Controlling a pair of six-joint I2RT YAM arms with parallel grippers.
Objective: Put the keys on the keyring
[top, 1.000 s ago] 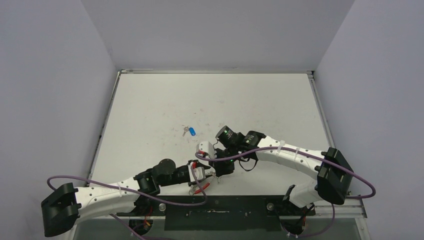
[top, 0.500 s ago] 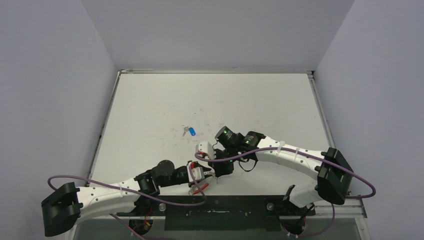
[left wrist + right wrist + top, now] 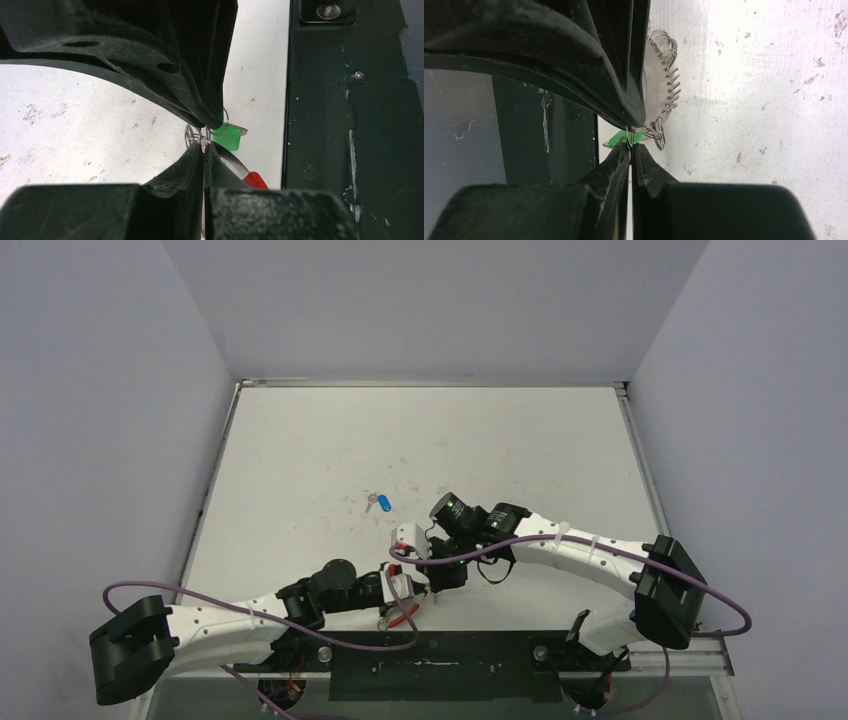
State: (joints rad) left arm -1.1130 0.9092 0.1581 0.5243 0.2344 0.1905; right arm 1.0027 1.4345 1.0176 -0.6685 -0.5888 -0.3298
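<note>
Pale walls [image 3: 100,390] enclose a scuffed white counter [image 3: 300,440]. Only the overhead view shows the blue key [image 3: 381,503], alone mid-counter, well apart from the arms. The left wrist view shows the left tool [image 3: 204,145] pinched on the keyring [image 3: 230,160], with the green key [image 3: 227,138] and red sleeve [image 3: 255,179] beside it. The right wrist view shows the right tool [image 3: 630,141] nipping the green key.

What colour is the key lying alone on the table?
The key has a blue head; top camera view.

The left gripper [image 3: 204,142] and right gripper [image 3: 630,145] are both clamped closed, held low, tips facing, nearly touching.
</note>
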